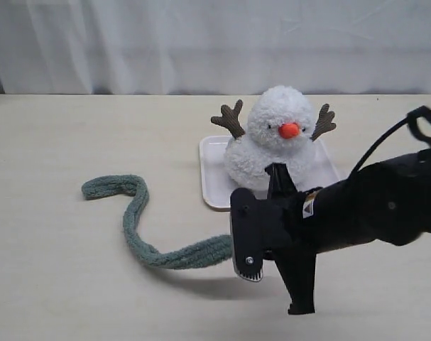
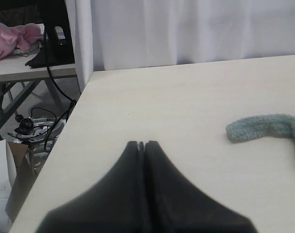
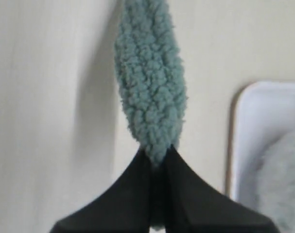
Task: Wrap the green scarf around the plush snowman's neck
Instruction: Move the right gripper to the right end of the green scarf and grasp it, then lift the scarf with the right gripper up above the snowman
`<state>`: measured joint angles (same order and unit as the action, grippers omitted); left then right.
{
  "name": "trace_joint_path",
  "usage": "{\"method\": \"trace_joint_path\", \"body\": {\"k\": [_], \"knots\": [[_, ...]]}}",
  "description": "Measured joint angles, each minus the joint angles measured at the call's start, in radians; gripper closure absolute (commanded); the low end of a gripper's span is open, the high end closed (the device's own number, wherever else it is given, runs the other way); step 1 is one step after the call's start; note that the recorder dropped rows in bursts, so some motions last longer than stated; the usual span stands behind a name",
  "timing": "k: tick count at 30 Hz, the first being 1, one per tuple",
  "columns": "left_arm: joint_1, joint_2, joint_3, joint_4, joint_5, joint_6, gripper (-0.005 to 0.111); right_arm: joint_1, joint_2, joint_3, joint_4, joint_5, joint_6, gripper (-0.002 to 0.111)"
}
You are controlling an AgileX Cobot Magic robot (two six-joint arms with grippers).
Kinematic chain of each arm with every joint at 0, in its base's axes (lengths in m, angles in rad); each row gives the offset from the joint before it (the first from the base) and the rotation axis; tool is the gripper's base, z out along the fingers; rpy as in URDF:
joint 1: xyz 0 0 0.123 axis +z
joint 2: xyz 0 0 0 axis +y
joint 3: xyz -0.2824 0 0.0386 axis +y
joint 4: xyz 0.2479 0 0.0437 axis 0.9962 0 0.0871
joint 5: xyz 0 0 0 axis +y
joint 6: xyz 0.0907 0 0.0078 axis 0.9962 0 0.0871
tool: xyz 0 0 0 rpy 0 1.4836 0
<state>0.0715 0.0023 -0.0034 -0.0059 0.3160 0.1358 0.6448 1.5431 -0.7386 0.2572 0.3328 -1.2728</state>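
Observation:
The plush snowman (image 1: 275, 142) sits upright on a white tray (image 1: 214, 174), facing front, its neck (image 1: 245, 144) bare. The green scarf (image 1: 133, 213) snakes across the table from a curled far end at the left to its near end, which is lifted off the table. My right gripper (image 1: 236, 245) is shut on that near end, just in front of the tray. In the right wrist view the scarf (image 3: 149, 73) hangs out from between the right gripper (image 3: 157, 153) jaws, beside the tray (image 3: 264, 136). My left gripper (image 2: 142, 143) is shut and empty; the scarf's far end (image 2: 264, 127) lies apart from it.
A white curtain (image 1: 201, 42) hangs behind the table. In the left wrist view the table's side edge (image 2: 64, 141) drops off to a floor with cables and a box, and a second table holds a pink plush toy (image 2: 13, 39).

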Motion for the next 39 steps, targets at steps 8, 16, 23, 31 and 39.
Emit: {"method": "trace_joint_path", "body": {"k": [8, 16, 23, 31, 39], "knots": [[0.0, 0.0, 0.0, 0.0, 0.0, 0.0, 0.107, 0.076, -0.327, -0.014, -0.078, -0.179, 0.032, 0.104], [0.0, 0.0, 0.0, 0.0, 0.0, 0.0, 0.107, 0.089, -0.606, -0.014, -0.08, -0.392, 0.102, 0.104], [0.0, 0.0, 0.0, 0.0, 0.0, 0.0, 0.107, 0.089, -0.752, -0.014, 0.131, -0.564, 0.203, 0.104], [0.0, 0.0, 0.0, 0.0, 0.0, 0.0, 0.107, 0.089, -0.694, -0.014, 0.609, -0.818, 0.061, 0.104], [0.0, 0.0, 0.0, 0.0, 0.0, 0.0, 0.107, 0.089, -0.462, -0.014, 0.596, -0.954, -0.036, 0.104]]}}
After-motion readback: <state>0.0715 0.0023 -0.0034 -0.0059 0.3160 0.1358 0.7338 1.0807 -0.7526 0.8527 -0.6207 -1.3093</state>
